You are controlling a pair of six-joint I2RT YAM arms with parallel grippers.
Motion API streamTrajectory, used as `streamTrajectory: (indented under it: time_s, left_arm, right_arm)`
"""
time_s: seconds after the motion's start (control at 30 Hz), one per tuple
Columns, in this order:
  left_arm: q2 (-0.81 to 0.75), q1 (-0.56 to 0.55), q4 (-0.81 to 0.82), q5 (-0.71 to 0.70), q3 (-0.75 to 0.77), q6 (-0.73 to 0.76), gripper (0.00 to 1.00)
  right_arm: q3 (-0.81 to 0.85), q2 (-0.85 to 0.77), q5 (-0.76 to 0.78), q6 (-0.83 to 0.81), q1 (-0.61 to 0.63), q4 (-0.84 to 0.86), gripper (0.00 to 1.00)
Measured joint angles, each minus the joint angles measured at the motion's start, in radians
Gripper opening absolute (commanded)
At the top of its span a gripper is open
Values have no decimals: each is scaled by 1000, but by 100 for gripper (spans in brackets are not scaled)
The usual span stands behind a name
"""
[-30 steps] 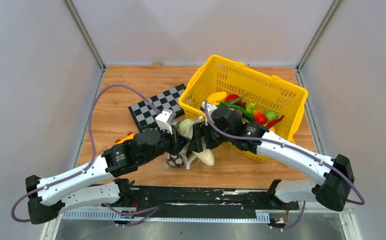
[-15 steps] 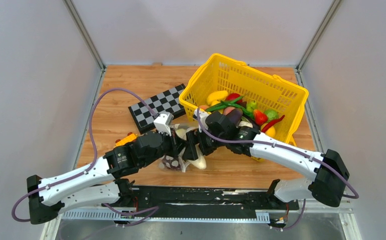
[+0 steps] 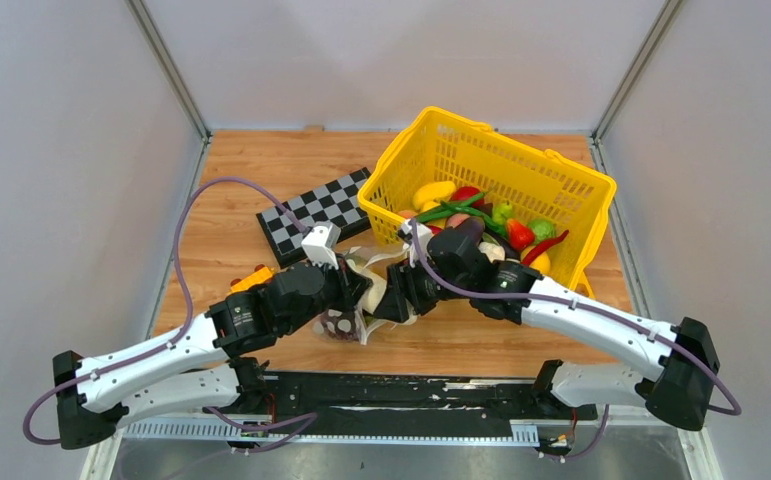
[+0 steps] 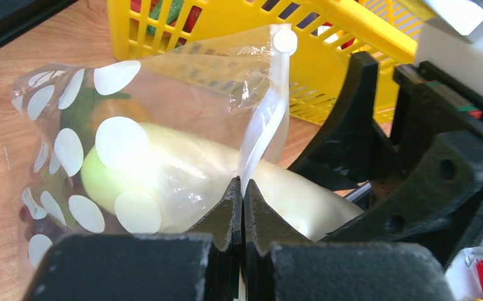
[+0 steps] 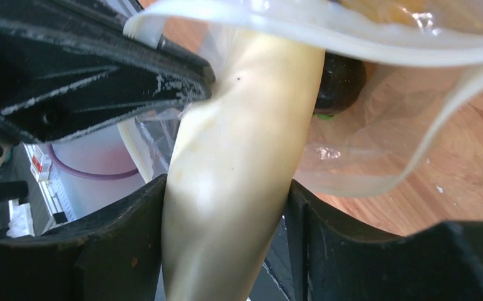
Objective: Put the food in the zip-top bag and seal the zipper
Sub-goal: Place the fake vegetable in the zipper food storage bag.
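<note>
Now that the right gripper [image 5: 226, 191], jaws clamped on the long cream-white vegetable [image 5: 242, 138], has driven it further into the zip-top bag [image 4: 163, 119] (the left gripper [image 4: 243, 189] pinches its mouth edge, jaws closed), release looks due.

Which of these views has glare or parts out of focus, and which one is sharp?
Left wrist view: glare whitens the zip-top bag over the cream-white vegetable, and the left hand is soft at the near edge. Right wrist view: the vegetable and the right hand fill the frame, slightly blurred. Top external view: evenly lit and sharp.
</note>
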Motion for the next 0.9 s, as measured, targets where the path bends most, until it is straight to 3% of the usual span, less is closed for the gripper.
streamTrajectory:
  time_s: [0.07, 0.1, 0.37, 0.57, 0.73, 0.9]
  left_arm:
    - [-5, 0, -1, -10, 0, 0, 0]
    - [-7, 1, 0, -13, 0, -1, 0]
    - [-10, 5, 4, 10, 3, -26, 0]
    - [-19, 9, 2, 17, 37, -37, 0]
    - [-40, 9, -1, 5, 37, -42, 0]
    - [-58, 9, -18, -12, 37, -50, 0]
  right_arm:
    - [0, -25, 17, -2, 0, -13, 28]
    - [0, -33, 31, 0, 0, -18, 26]
    - [6, -25, 287, 62, 28, 16, 35]
    - [112, 137, 425, 67, 56, 20, 41]
    - [127, 200, 430, 68, 71, 61, 65]
    - [127, 200, 418, 64, 72, 76, 80]
